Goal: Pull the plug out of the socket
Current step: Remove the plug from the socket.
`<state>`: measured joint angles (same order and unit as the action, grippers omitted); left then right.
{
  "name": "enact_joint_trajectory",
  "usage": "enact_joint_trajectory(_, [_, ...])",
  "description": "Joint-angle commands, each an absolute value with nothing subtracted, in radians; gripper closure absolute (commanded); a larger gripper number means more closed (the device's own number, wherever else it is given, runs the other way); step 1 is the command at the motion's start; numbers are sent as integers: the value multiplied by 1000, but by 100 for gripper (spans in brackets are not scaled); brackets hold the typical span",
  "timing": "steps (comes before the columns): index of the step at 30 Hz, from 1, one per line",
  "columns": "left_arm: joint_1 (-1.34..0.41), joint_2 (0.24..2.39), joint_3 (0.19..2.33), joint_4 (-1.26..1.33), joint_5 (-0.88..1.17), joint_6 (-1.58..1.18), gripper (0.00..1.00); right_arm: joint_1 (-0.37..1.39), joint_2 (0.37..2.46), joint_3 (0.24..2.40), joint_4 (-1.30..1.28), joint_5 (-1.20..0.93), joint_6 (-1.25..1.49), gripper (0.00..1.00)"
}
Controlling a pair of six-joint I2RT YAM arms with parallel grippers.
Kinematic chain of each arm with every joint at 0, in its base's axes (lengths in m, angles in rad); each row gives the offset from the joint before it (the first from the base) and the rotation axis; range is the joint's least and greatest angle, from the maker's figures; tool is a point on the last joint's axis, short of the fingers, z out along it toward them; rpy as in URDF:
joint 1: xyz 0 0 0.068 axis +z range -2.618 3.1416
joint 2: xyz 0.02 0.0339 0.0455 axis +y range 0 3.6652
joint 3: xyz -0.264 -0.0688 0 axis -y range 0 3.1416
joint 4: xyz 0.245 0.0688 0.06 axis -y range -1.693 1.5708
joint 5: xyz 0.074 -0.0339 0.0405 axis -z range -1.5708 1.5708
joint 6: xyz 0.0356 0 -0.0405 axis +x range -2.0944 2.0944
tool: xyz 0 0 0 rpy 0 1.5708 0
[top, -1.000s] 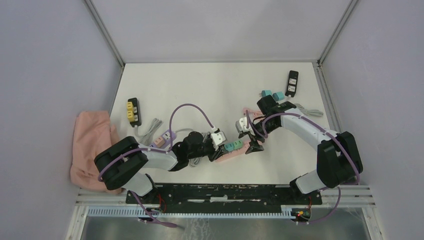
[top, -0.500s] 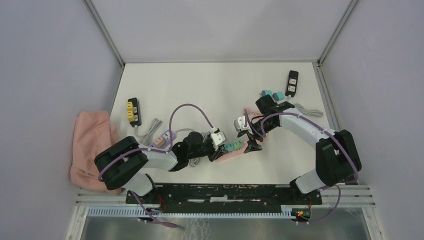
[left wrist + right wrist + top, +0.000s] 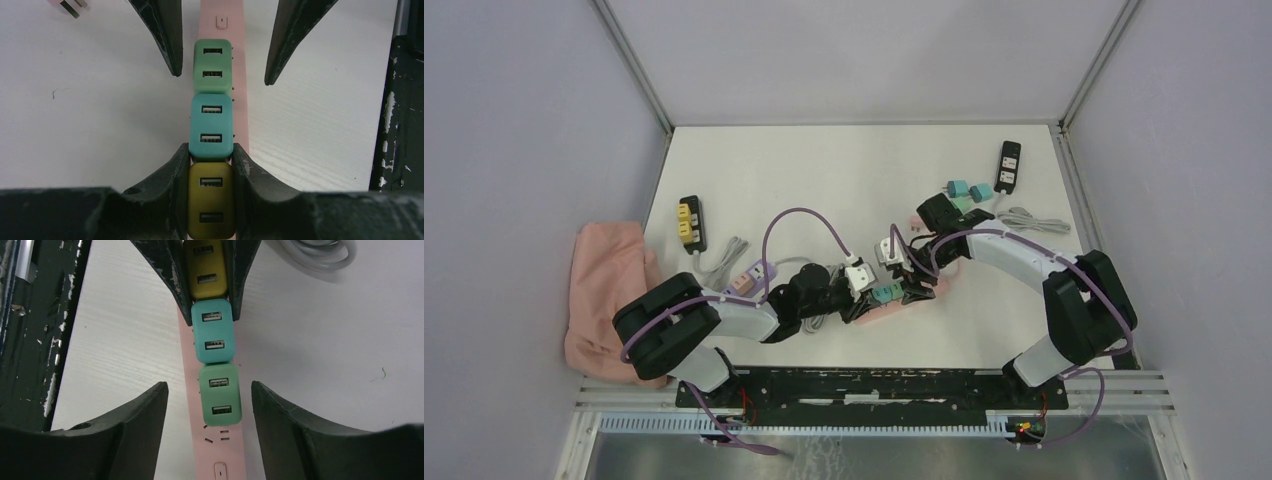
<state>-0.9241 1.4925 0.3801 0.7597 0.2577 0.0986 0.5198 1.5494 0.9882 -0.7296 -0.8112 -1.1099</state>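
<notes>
Right tool (image 3: 209,390), jaws apart, straddles the green plug (image 3: 220,396) on the pink socket strip (image 3: 190,455), at 6 o'clock in its wrist view from the yellow plug (image 3: 210,205) the left tool (image 3: 211,150) clamps; a square squeeze and straight upward pull should free it.
</notes>
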Motion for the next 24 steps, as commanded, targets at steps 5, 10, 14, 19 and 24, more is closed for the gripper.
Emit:
enact_joint_trajectory(5, [-921,1512,356,764,250,107,97,583,1593,1014,-687,-686,-1065,50])
enact_joint_trajectory(10, [-922,1517,349,774,246,107,97,584,1586,1023,-697,-633,-1075,82])
enact_joint_trajectory(14, [-922,1532,356,774,248,107,97,585,1559,1016,-753,-678,-1147,97])
enact_joint_trajectory(19, [-922,1557,377,756,260,113,97,603,1560,1031,-753,-787,-1078,100])
enact_joint_trajectory(24, [-922,1566,384,747,266,114,97,572,1586,1080,-682,-779,-929,100])
